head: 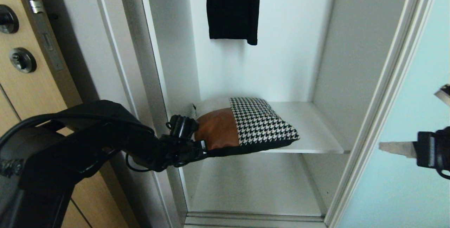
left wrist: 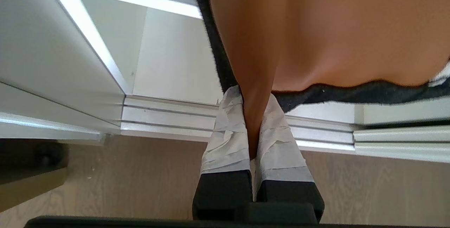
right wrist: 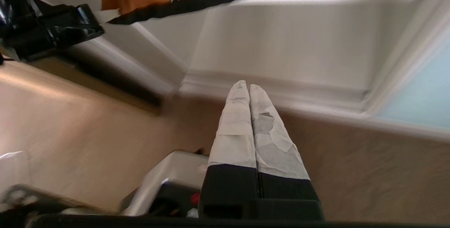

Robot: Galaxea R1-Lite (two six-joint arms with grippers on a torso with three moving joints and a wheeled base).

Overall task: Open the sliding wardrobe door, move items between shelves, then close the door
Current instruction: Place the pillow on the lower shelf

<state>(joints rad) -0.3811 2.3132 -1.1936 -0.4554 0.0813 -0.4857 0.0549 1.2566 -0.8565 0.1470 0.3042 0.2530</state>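
The cushion [head: 246, 122], tan leather and houndstooth with a black back, lies partly on the middle white shelf [head: 316, 129] and overhangs its front edge. My left gripper [head: 204, 149] is shut on its tan near-left corner. In the left wrist view the taped fingers [left wrist: 228, 133] of the left gripper [left wrist: 254, 105] pinch a fold of the leather of the cushion [left wrist: 334, 27]. The lower shelf [head: 253, 186] is bare. The frosted blue-green sliding wardrobe door [head: 415, 80] stands slid to the right. In front of it my right gripper [head: 383, 147] hangs shut and empty, also seen as right gripper [right wrist: 248, 87].
A black ribbed garment [head: 232, 6] hangs above the shelf. The light wood door [head: 21, 91] with black handle stands at the left. The silver door track [head: 253, 217] runs along the wardrobe's foot, with wooden floor [left wrist: 105, 178] in front of it.
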